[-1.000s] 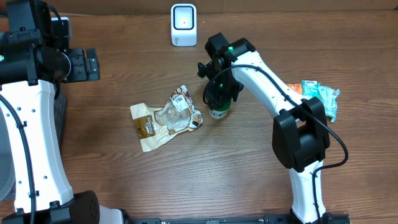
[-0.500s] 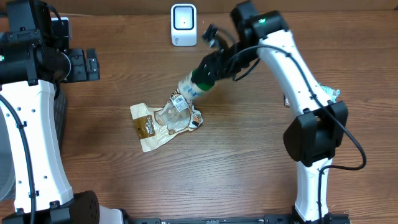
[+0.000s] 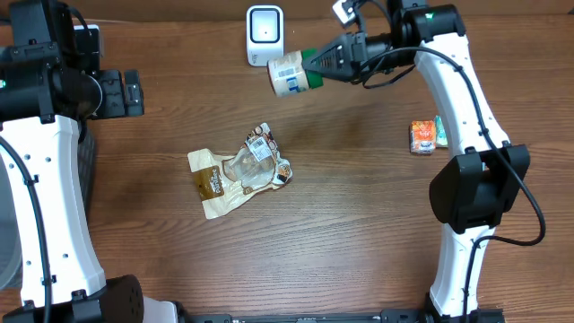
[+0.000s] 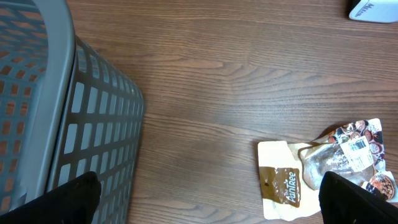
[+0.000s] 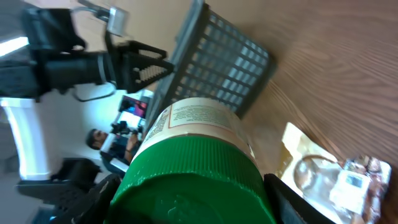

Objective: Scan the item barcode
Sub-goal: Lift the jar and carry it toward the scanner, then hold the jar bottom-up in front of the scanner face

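Observation:
A white-labelled jar [image 3: 287, 74] with a green cap [image 5: 193, 180] hangs sideways in the air, just right of and in front of the white barcode scanner [image 3: 265, 34]. My right gripper [image 3: 336, 61] is shut on the jar's cap, one black finger [image 5: 295, 199] on each side. The jar's base points left toward the scanner, and its printed label [image 5: 199, 115] faces up in the right wrist view. No barcode can be made out on it. My left gripper [image 3: 134, 92] stands wide open at the far left, holding nothing, with its fingertips [image 4: 357, 196] hovering over bare wood.
A brown and cream snack pouch [image 3: 238, 170] lies mid-table, also seen as the pouch [image 4: 317, 174] in the left wrist view. A grey mesh basket [image 4: 62, 124] stands at the left edge. Small colourful packets [image 3: 429, 135] lie at the right.
My right arm lifted the jar from the table beside the pouch, swung it back and up, and tipped it sideways next to the scanner. The left arm stayed still.

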{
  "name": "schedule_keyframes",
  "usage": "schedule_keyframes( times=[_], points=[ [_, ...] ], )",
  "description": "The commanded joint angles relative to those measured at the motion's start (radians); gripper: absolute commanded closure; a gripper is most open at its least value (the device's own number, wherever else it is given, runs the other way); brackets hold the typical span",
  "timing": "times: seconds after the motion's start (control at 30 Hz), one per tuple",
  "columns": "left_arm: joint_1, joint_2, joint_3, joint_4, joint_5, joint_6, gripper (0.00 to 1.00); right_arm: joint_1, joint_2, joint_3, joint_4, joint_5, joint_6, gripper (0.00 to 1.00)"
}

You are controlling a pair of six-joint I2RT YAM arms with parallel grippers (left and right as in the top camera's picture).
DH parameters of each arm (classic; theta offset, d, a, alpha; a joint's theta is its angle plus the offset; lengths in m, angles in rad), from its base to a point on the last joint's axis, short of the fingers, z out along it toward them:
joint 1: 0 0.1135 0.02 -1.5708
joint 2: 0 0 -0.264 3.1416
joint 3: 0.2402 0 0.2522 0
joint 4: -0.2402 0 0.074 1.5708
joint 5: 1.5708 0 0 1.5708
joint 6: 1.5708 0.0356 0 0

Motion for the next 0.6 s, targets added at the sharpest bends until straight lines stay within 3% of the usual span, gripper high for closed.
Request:
schedule_keyframes(
  times=[0.0, 0.3, 0.57],
  points=[
    [0.007, -0.007, 0.007, 0.003, -0.002, 0.016, 0.00, -0.004, -0.039, 0.039, 0.008, -0.111, -0.003, 0.75],
    [0.007, -0.007, 0.007, 0.003, -0.002, 0.016, 0.00, -0.003, -0.039, 0.039, 0.031, -0.073, 0.003, 0.76],
    [0.007, -0.007, 0.007, 0.003, -0.002, 0.016, 0.00, 0.044, -0.040, 0.141, 0.032, 0.303, 0.222, 0.79]
  ],
)
